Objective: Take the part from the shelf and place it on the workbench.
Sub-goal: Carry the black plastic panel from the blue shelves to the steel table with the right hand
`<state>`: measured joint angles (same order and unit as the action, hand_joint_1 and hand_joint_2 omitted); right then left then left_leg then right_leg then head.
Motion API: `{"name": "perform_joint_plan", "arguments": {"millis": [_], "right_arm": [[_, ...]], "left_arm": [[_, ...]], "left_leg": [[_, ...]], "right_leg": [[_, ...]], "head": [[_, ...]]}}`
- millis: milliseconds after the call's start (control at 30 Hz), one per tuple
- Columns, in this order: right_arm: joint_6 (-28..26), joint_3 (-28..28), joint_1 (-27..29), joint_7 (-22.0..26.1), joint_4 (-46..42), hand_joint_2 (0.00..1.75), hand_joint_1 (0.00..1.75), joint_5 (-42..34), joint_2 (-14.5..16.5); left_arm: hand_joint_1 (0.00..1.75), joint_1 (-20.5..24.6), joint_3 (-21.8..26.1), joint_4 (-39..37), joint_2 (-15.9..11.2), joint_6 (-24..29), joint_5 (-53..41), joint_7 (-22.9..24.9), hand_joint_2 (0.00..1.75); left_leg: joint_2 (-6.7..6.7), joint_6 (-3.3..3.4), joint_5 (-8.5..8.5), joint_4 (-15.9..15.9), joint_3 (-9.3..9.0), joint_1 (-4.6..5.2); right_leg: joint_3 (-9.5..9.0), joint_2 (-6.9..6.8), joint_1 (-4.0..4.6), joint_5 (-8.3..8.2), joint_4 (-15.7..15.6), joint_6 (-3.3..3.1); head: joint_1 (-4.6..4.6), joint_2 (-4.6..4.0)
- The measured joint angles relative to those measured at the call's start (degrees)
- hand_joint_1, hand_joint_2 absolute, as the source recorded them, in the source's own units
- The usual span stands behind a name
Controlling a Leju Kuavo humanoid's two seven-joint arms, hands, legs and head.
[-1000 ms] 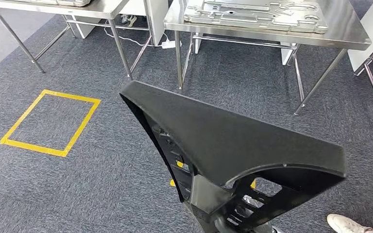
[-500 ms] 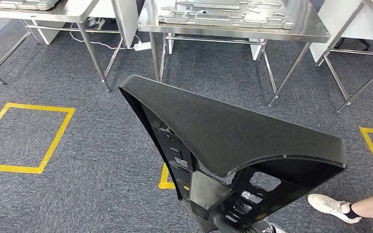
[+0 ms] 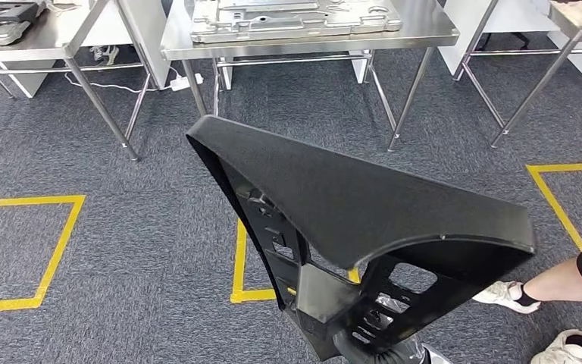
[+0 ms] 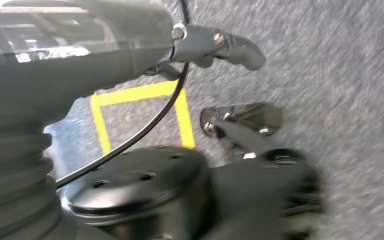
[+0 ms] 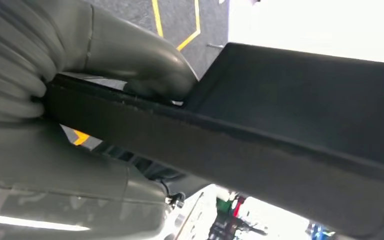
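A large black triangular plastic part (image 3: 364,205) is carried in front of me, its ribbed underside with cut-outs facing down. My right hand (image 5: 130,60) grips one edge of the part (image 5: 305,100), the thick thumb pressed on the rim; from the head the part hides most of that hand. The steel workbench (image 3: 424,29) stands ahead, across the carpet, bearing a flat metal fixture plate (image 3: 295,17). My left hand (image 4: 145,55) hangs over the carpet, holding nothing, its fingers (image 4: 230,45) apart; the picture is blurred.
A person's legs and white shoes (image 3: 561,288) stand close at lower right. Yellow taped squares mark the carpet at left (image 3: 15,250), centre (image 3: 239,258) and right (image 3: 553,197). More steel tables stand at far left (image 3: 45,34) and far right (image 3: 576,19).
The camera has turned right: tables and floor marks slid left in the picture, and the person's legs came further in. The part stays held the same way.
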<state>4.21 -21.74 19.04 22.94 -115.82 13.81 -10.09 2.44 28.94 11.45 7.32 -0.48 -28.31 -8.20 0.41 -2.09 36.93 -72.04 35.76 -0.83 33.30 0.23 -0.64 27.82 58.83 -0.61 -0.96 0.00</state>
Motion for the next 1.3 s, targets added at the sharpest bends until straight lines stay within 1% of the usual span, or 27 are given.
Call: {"name": "perform_joint_plan", "arguments": {"millis": [33,67,100,133,167,200,233,267,333,367,400,433,467,500,533,600,633,667,867,1300], "right_arm": [[0.1,0.0,0.0,0.0,0.1,1.75,1.75,0.0,0.0],[0.2,0.0,0.0,0.1,0.2,1.75,1.75,0.0,0.1],[0.3,0.1,0.0,0.1,0.3,1.75,1.75,0.0,0.1],[0.5,0.1,0.0,0.2,0.4,1.75,1.75,0.0,0.2],[0.6,0.1,0.0,0.3,0.4,1.75,1.75,-0.1,0.3],[0.7,0.1,-0.1,0.4,0.5,1.75,1.75,-0.1,0.3],[0.8,0.1,-0.1,0.4,0.6,1.75,1.75,-0.2,0.4],[0.9,0.1,-0.1,0.5,0.6,1.75,1.75,-0.3,0.4],[1.0,0.2,-0.1,0.5,0.6,1.75,1.75,-0.3,0.5],[1.1,0.2,-0.2,0.5,0.7,1.75,1.75,-0.3,0.5],[1.1,0.2,-0.3,0.5,0.7,1.75,1.75,-0.2,0.5],[1.1,0.2,-0.4,0.5,0.7,1.75,1.75,-0.2,0.5],[1.2,0.2,-0.5,0.5,0.8,1.75,1.75,-0.2,0.5],[1.2,0.2,-0.6,0.5,0.9,1.75,1.75,-0.2,0.5],[1.3,0.2,-0.6,0.5,0.9,1.75,1.75,-0.2,0.5],[1.5,0.2,-0.6,0.5,1.1,1.75,1.75,-0.1,0.5],[1.6,0.2,-0.6,0.5,1.1,1.75,1.75,-0.1,0.5],[1.7,0.2,-0.6,0.5,1.2,1.75,1.75,-0.1,0.5],[1.7,0.2,-0.6,0.6,1.3,1.75,1.75,-0.1,0.5],[1.7,0.2,-0.6,1.0,1.3,1.75,1.75,-0.2,0.5]], "left_arm": [[0.00,-0.1,0.2,0.0,0.0,0.0,0.1,0.0,1.75],[0.00,-0.2,0.5,0.0,0.0,-0.1,0.2,0.0,1.75],[0.00,-0.3,0.7,0.0,0.0,-0.1,0.4,0.0,1.75],[0.00,-0.3,0.9,0.0,0.0,-0.1,0.5,0.0,1.75],[0.00,-0.2,1.1,0.0,0.0,-0.1,0.7,-0.1,1.75],[0.00,-0.2,1.3,0.0,0.0,-0.2,0.7,-0.1,1.75],[0.00,-0.2,1.6,-0.1,0.0,-0.2,0.7,-0.1,1.75],[0.00,-0.2,1.8,-0.1,0.0,-0.2,0.7,-0.1,1.75],[0.00,-0.2,2.1,-0.1,0.1,-0.2,0.7,-0.1,1.75],[0.00,-0.2,2.2,-0.1,0.1,-0.2,0.7,-0.1,1.75],[0.00,-0.2,2.3,-0.1,0.1,-0.2,0.7,-0.1,1.75],[0.00,-0.1,2.5,0.0,0.1,-0.3,0.7,-0.2,1.75],[0.00,-0.2,2.6,0.0,0.1,-0.3,0.8,-0.2,1.75],[0.00,-0.2,2.7,0.0,0.1,-0.4,0.8,-0.2,1.75],[0.00,-0.2,2.9,0.0,0.2,-0.5,0.8,-0.2,1.75],[0.00,-0.1,3.3,0.0,0.1,-0.6,1.0,-0.2,1.75],[0.00,-0.1,3.5,0.0,0.1,-0.6,1.1,-0.2,1.75],[0.00,-0.1,3.6,0.0,0.1,-0.7,1.3,-0.2,1.75],[0.00,0.0,4.6,0.0,0.1,-1.3,2.0,-0.4,1.75],[0.00,0.0,5.3,0.0,0.2,-1.3,1.8,-0.5,1.75]], "left_leg": [[-0.21,-0.03,0.63,-2.7,1.48,-0.02],[-0.26,-0.05,0.11,-3.4,2.10,-0.06],[-0.34,-0.07,-1.53,-1.7,1.64,-0.14],[-0.76,-0.08,-3.89,1.9,0.29,-0.28],[-1.81,-0.11,-5.72,5.7,-1.24,-0.51],[-2.88,-0.09,-6.96,8.8,-2.45,-0.70],[-3.76,-0.02,-7.44,10.7,-3.13,-0.77],[-4.27,0.16,-7.24,11.2,-3.26,-0.72],[-3.71,0.85,-7.40,11.4,-3.24,-0.51],[-3.40,1.22,-7.50,11.6,-3.31,-0.53],[-3.11,1.41,-7.53,11.7,-3.35,-0.52],[-2.86,1.48,-7.50,11.8,-3.42,-0.49],[-2.63,1.45,-7.40,11.7,-3.46,-0.28],[-2.42,1.41,-7.31,11.7,-3.46,-0.06],[-2.20,1.47,-7.28,11.6,-3.47,0.07],[-1.93,1.59,-7.28,11.6,-3.46,0.19],[-1.90,1.62,-7.26,11.6,-3.46,0.20],[-1.90,1.63,-7.25,11.6,-3.47,0.20],[-1.88,1.63,-7.24,11.7,-3.54,0.13],[-1.86,1.49,-7.33,12.1,-3.74,0.04]], "right_leg": [[-0.04,0.60,0.03,0.04,0.0,-0.05],[-0.10,1.26,0.02,0.09,0.1,-0.05],[-0.19,1.95,-0.02,0.17,0.2,0.02],[-0.28,2.64,-0.10,0.32,0.4,0.20],[-0.29,3.21,-0.15,0.51,0.6,0.46],[-0.19,3.73,-0.12,0.71,0.9,0.76],[-0.02,4.17,-0.11,0.80,1.1,1.11],[0.15,4.52,-0.13,0.79,1.2,1.43],[0.30,4.98,-0.35,0.62,0.9,2.08],[0.39,4.40,-0.38,0.76,1.1,2.33],[0.63,3.51,-0.29,1.09,1.6,2.39],[0.57,2.56,-0.18,0.86,1.7,1.67],[0.50,1.74,-0.05,0.88,1.7,0.98],[0.36,1.54,-0.02,0.49,1.4,0.56],[0.05,1.59,-0.07,0.00,0.7,0.44],[0.01,1.65,-0.19,-0.09,0.3,1.66],[-0.02,1.66,-0.22,-0.03,0.2,1.92],[-0.01,1.66,-0.22,-0.03,0.2,2.01],[0.02,1.66,-0.15,0.05,0.2,2.31],[0.06,1.66,-0.07,0.10,0.2,2.24]], "head": [[0.00,0.00],[0.00,0.00],[0.00,0.00],[0.00,0.00],[0.00,0.00],[0.01,0.00],[-0.01,0.00],[-0.02,0.00],[-0.04,-0.01],[-0.05,-0.01],[-0.10,-0.01],[-0.14,-0.01],[-0.17,0.00],[-0.19,0.00],[-0.18,0.00],[-0.17,0.00],[-0.18,0.00],[-0.17,0.00],[-0.17,0.00],[-0.17,0.00]]}}
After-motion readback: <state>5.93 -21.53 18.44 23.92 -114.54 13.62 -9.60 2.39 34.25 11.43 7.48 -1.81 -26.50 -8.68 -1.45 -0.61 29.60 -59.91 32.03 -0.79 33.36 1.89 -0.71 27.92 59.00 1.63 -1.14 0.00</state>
